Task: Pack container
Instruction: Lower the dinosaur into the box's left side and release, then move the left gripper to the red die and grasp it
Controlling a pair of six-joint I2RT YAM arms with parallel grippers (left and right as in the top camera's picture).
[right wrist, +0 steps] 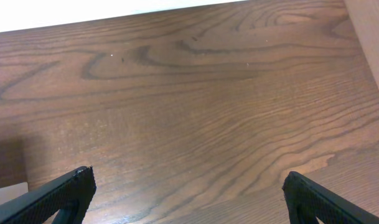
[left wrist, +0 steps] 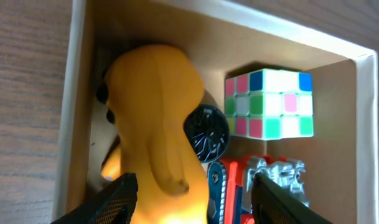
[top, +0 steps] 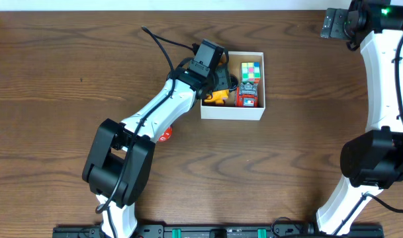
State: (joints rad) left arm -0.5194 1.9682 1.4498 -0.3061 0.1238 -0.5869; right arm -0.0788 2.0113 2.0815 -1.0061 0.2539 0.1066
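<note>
Overhead: the container (top: 232,112) sits on the wood-grain worktop (top: 55,99) a little right of centre and toward the far edge. It is a shallow white-walled box with a brown inside.

Contents:
- A yellow toy (left wrist: 155,118) lies along the container's left side.
- A multicoloured puzzle cube (left wrist: 270,102) is in the far right corner.
- A red and silver toy (left wrist: 236,180) lies nearer than the cube.
- A dark round disc (left wrist: 206,134) sits between the yellow toy and the cube.

The left claw (left wrist: 194,190) hovers over the container's left half. Its fingers are spread, one by the yellow toy and the other over the red toy, pinching nothing.

The right claw (right wrist: 189,186) is well apart at the far right of the worktop, spread over bare wood.

A small red item (top: 165,137) shows from under the left arm, outside the container.
</note>
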